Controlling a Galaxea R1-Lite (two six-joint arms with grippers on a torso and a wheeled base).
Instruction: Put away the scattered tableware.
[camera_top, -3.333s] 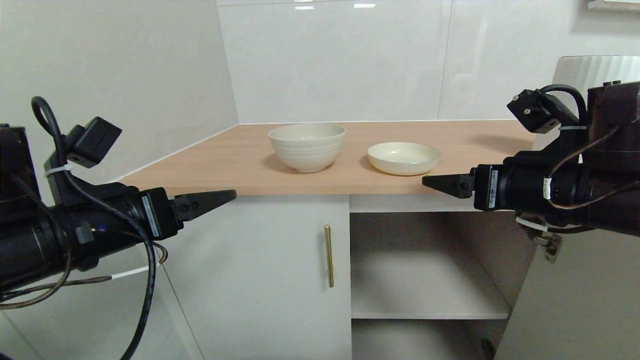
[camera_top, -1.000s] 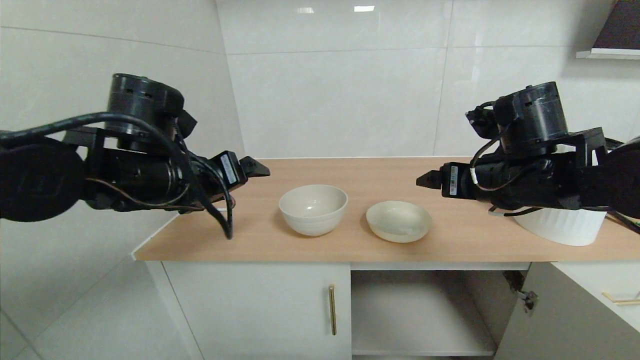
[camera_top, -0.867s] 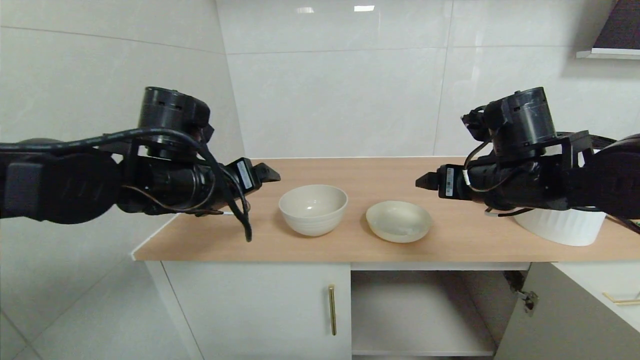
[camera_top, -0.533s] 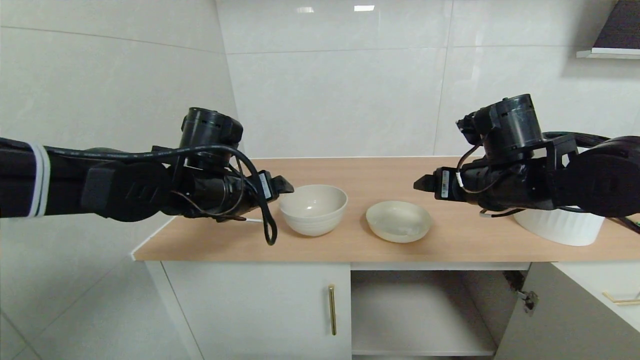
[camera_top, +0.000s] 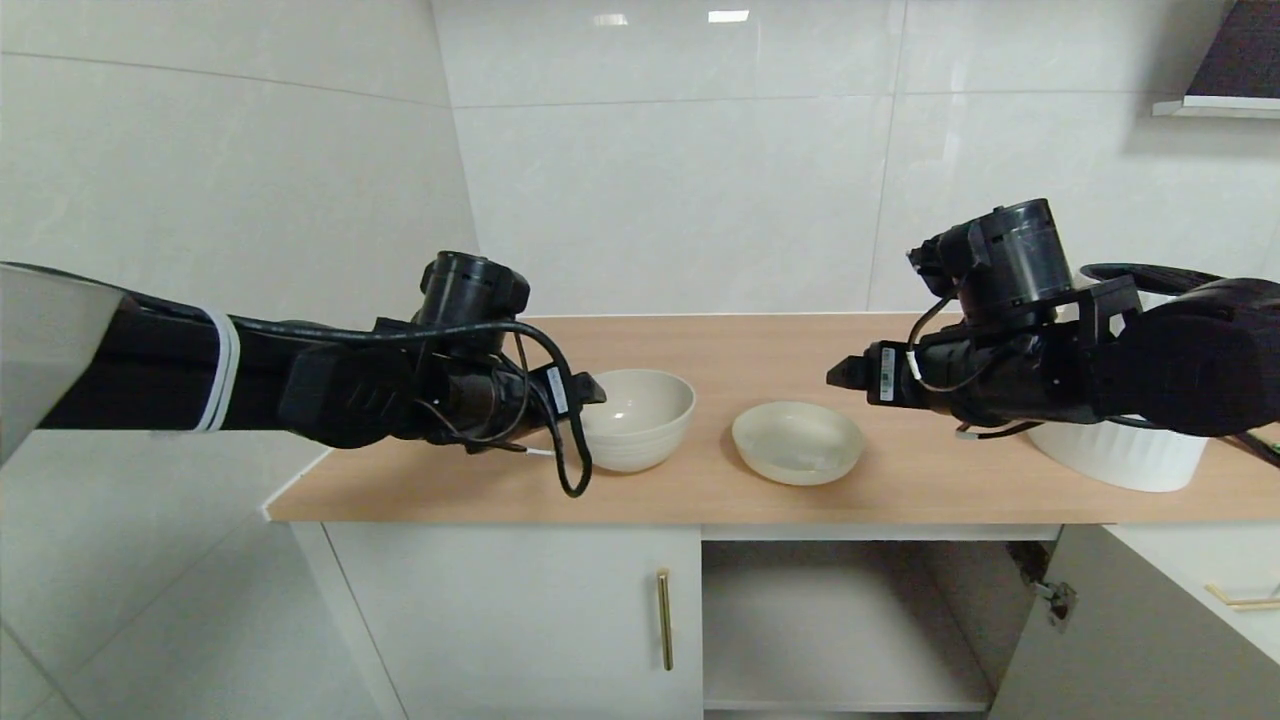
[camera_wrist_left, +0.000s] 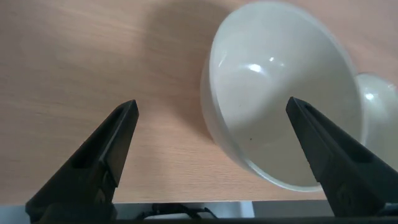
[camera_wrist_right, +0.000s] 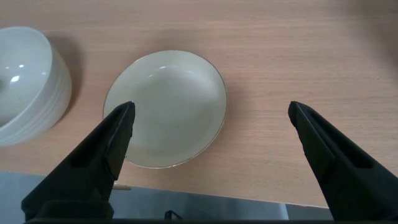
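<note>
Head view shows a wooden worktop (camera_top: 720, 345) set against a tiled wall, carrying two pieces of cream tableware: a deep ribbed bowl (camera_top: 645, 420) and, just beside it on the robot's right, a shallow dish (camera_top: 797, 442). The two stand close together without touching, both upright and near the front edge. The left claw (camera_top: 592, 388) sits low over the worktop at the bowl's left side, its tip level with the rim. The left wrist view shows its fingers (camera_wrist_left: 93, 168) released and spread wide, with one side of the bowl lying between them and one finger over its opening. Whether either finger touches the bowl cannot be told. The right claw (camera_top: 842, 373) hangs above the worktop to the right of the shallow dish, pointing towards it and apart from it. The right wrist view shows this claw likewise released, with the dish below and between the spread fingers. A ribbed white vessel (camera_top: 1120, 458) stands on the worktop farther right, partly behind the right arm. Beneath the worktop, the cupboard's left door (camera_top: 520, 620) is closed and bears a brass handle (camera_top: 664, 620), and the right compartment stands open, exposing a shelf (camera_top: 840, 690).
</note>
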